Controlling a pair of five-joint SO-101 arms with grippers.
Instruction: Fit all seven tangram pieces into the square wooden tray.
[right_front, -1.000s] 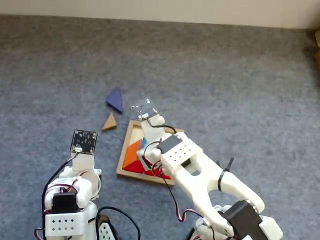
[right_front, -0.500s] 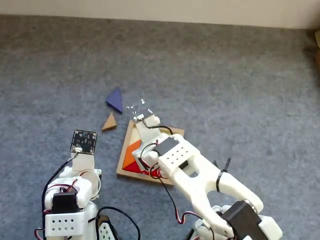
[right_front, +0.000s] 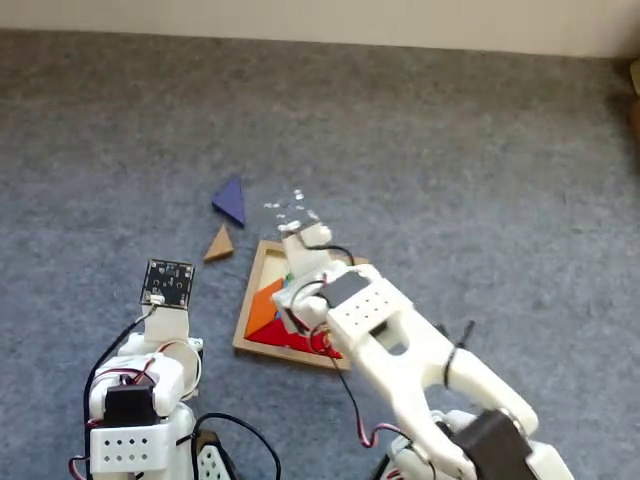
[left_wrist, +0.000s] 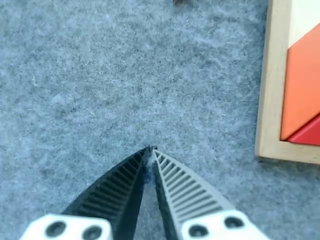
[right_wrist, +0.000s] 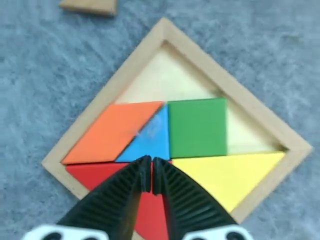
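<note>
My right gripper (right_wrist: 151, 165): fingers closed together, nothing held, tips over the square wooden tray (right_wrist: 111, 94), where the red triangle (right_wrist: 95, 172) meets the light-blue triangle (right_wrist: 150, 142). Tan wooden triangle (right_wrist: 87, 5) beyond the tray's far corner. My left gripper (left_wrist: 151, 150): closed, nothing held, over grey carpet (left_wrist: 100, 75), tray rim beside it.

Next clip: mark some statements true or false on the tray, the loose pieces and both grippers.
Five pieces lie in the wooden tray. True.
The green square lies on the carpet. False: it sits in the tray.
A dark blue triangle and a tan triangle lie outside the tray. True.
The right gripper holds a piece. False: it is shut and empty above the tray.
The left gripper is open. False: it is shut, above the carpet.
</note>
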